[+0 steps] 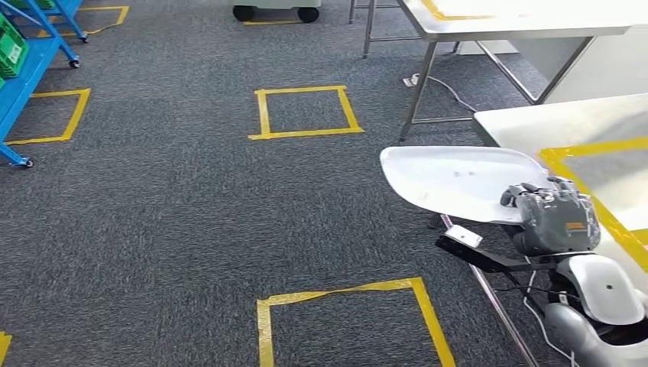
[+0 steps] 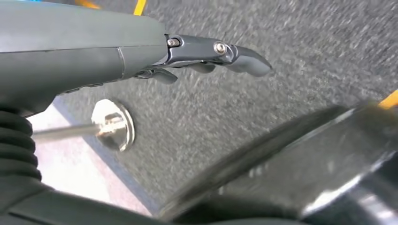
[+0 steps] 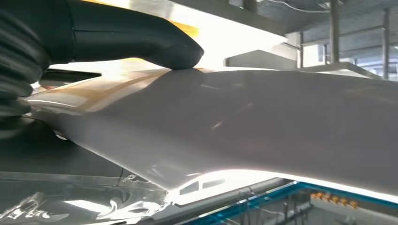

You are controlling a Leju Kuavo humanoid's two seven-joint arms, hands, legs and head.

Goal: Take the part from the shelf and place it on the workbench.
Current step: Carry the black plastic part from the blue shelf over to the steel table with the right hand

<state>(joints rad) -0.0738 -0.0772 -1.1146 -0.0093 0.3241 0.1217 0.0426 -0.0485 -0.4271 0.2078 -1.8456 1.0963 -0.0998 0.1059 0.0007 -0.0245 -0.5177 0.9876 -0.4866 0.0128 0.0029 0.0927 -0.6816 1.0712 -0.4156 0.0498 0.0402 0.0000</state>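
Note:
A large white curved part (image 1: 455,182) hangs level above the carpet in the head view, gripped at one end by my right hand (image 1: 552,216). Up close in the right wrist view, the thumb (image 3: 141,40) presses on the part's glossy white surface (image 3: 263,126). The steel workbench (image 1: 550,121), marked with yellow tape, stands just to the right of the part, its corner behind the part's far edge. My left hand (image 2: 206,58) hangs over the grey carpet with its fingers stretched out and nothing in them. A blue shelf (image 1: 23,76) with green bins stands at the far left.
A second steel table (image 1: 504,19) stands at the back right, a cable on the floor beneath it. Yellow tape squares (image 1: 304,112) mark the carpet ahead and near my feet (image 1: 344,321). A wheeled cart base (image 1: 275,11) is at the back centre.

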